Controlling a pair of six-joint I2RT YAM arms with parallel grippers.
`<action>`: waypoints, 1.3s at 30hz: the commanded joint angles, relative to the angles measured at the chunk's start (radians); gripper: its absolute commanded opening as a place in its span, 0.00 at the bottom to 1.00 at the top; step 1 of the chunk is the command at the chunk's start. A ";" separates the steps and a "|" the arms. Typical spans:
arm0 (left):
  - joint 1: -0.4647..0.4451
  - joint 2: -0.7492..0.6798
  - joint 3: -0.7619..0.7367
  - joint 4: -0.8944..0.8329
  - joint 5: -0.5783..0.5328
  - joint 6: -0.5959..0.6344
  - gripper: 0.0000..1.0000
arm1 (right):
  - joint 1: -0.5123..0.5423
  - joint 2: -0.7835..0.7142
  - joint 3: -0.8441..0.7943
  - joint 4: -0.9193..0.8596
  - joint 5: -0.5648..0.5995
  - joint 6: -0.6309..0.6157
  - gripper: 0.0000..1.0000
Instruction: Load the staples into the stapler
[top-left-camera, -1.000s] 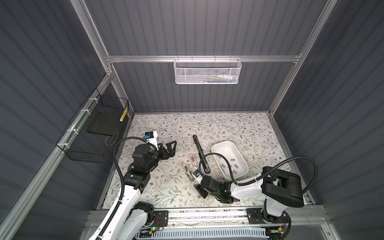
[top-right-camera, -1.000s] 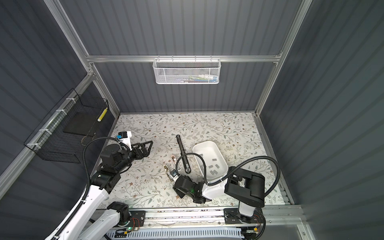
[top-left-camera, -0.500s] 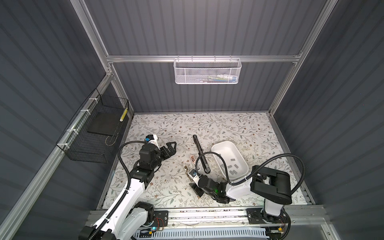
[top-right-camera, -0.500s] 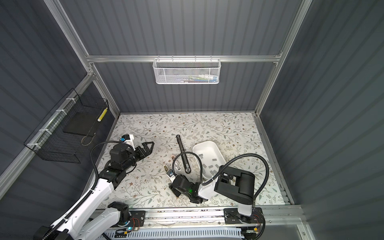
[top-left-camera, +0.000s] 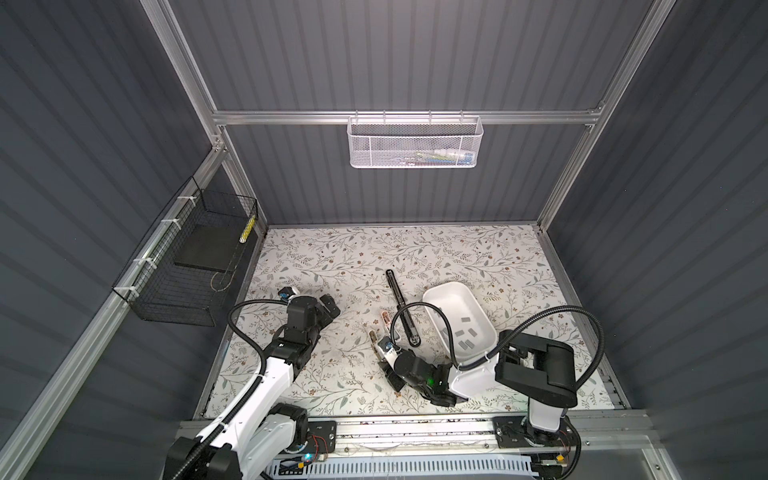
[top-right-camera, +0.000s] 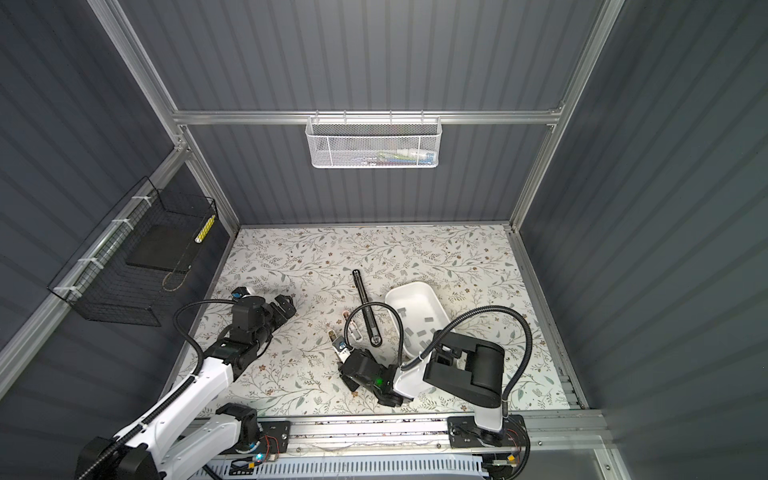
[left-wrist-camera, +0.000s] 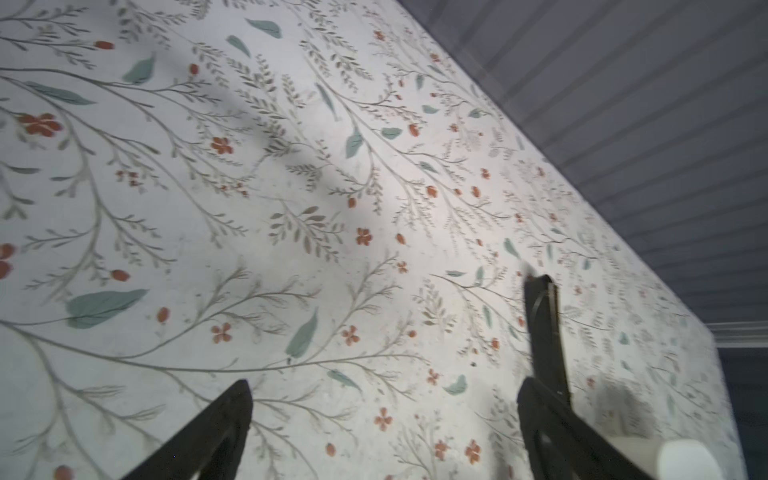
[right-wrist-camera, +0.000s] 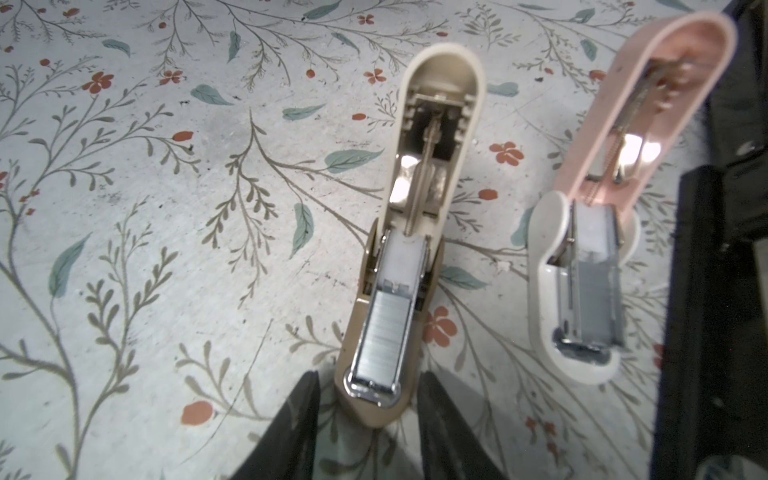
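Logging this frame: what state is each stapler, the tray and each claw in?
Beige stapler: hinged open, staple strip in its channel.
Pink stapler: hinged open, staples in channel.
White tray: holds loose staple strips.
Left claw: open, empty.
Right claw: open, straddling the beige stapler's front.

Right wrist view: right hand (right-wrist-camera: 369, 386) is cropped by the frame edge, only the finger ends show. Black bar (right-wrist-camera: 715, 291) runs off the edge and is blurred. Far end of the pink stapler (right-wrist-camera: 582, 291) is soft, its inner parts unreadable. Left wrist view: left hand (left-wrist-camera: 390, 332) is cropped the same way, and there's a blurred white blob (left-wrist-camera: 681, 457) in the corner that I can't identify. Top views: white mesh basket (top-left-camera: 415, 141) contents are too small to tell. Beige stapler (top-left-camera: 375, 337) is half hidden behind the right wrist.
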 joint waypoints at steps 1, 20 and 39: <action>0.003 0.014 0.029 -0.015 -0.050 0.116 1.00 | -0.003 0.051 -0.007 -0.085 0.044 0.018 0.44; 0.003 0.099 -0.074 0.174 0.294 0.200 1.00 | -0.003 0.059 -0.015 -0.072 0.032 0.021 0.25; 0.003 0.285 -0.015 0.270 0.363 0.311 0.98 | -0.020 0.102 0.009 -0.033 0.079 0.055 0.19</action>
